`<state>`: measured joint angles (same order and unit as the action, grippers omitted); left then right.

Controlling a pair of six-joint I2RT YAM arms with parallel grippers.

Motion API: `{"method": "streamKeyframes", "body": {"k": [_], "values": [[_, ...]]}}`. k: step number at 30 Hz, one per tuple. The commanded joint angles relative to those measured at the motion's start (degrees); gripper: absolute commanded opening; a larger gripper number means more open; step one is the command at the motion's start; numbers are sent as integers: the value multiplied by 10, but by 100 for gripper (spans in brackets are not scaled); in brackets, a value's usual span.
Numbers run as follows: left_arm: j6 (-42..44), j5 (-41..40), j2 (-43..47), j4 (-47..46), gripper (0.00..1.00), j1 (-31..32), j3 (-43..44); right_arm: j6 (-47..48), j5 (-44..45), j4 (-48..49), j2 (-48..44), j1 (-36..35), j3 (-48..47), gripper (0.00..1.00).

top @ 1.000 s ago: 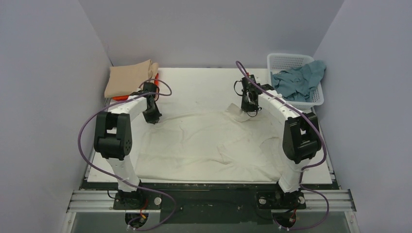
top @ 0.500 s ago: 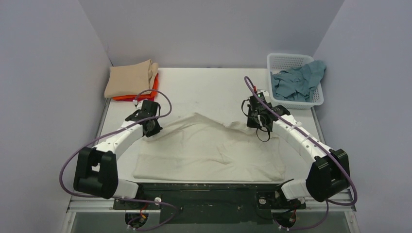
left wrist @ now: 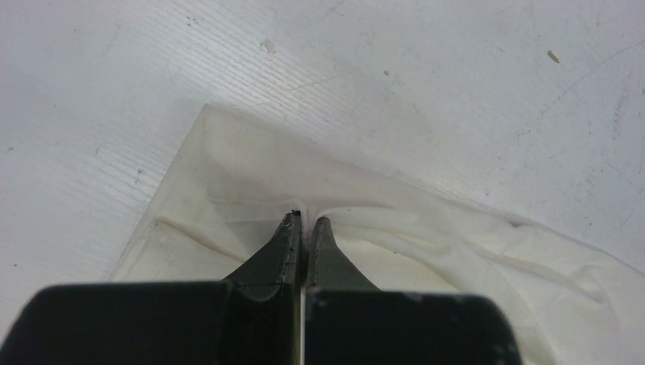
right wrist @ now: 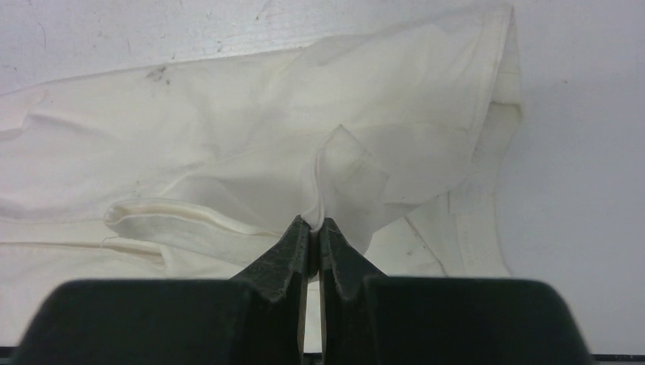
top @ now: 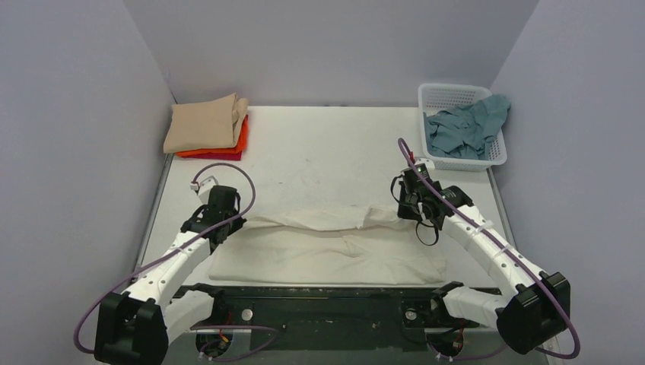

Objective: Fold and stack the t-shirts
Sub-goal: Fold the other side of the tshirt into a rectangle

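Observation:
The cream-white t-shirt (top: 327, 247) lies along the near edge of the table, its far half doubled over toward me. My left gripper (top: 220, 228) is shut on its left far edge, seen pinched in the left wrist view (left wrist: 306, 220). My right gripper (top: 414, 217) is shut on its right far edge, pinched in the right wrist view (right wrist: 313, 222). The teal-blue t-shirt (top: 464, 125) lies crumpled in the white basket (top: 447, 93). The tan t-shirt (top: 204, 125) is folded on top of the orange (top: 240, 138) and red ones at the far left.
The basket stands at the far right corner. The folded stack is at the far left corner. Grey walls (top: 76, 152) close in the table on both sides and the back. Purple cables (top: 228, 169) loop from both arms.
Both grippers have moved toward the near edge, pulling the shirt's far edge with them. The shirt has gone from spread out to folded over into a narrower band.

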<state>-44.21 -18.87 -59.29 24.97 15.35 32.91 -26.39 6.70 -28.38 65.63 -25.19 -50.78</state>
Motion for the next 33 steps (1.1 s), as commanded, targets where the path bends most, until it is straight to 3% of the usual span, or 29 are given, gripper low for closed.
{"method": "streamKeyframes", "body": {"k": [1, 10, 12, 15, 18, 21, 22, 23, 26, 28, 33], "values": [[-22, -23, 28, -30, 0, 3, -15, -2, 7, -36, -14, -3, 16, 0], [-32, -18, 65, -54, 0, 3, -53, -4, 1, -37, -28, -3, 32, 0], [-38, -19, 63, -47, 9, 3, -56, -9, -1, -29, -24, -3, 41, 0], [-57, -30, 63, -15, 34, 3, -56, -14, -10, -12, -25, -3, 62, 0], [-86, -49, 91, 40, 51, 3, -50, -29, -15, -17, -33, -3, 94, 3], [-127, -67, 138, 121, 75, 6, -36, -64, -39, -54, -72, -6, 131, 17], [-133, -69, 163, 132, 79, 6, -26, -73, -55, -66, -84, -13, 151, 29], [-139, -71, 174, 154, 80, 7, -19, -94, -59, -94, -115, -17, 161, 35], [-127, -54, 201, 163, 83, 8, 23, -142, -82, -172, -202, -31, 187, 73], [-105, -15, 181, 135, 84, 9, 43, -150, -79, -184, -244, -30, 172, 89], [-48, 118, 56, 14, 86, 35, 93, -134, -44, -163, -227, -29, 95, 94]]}}
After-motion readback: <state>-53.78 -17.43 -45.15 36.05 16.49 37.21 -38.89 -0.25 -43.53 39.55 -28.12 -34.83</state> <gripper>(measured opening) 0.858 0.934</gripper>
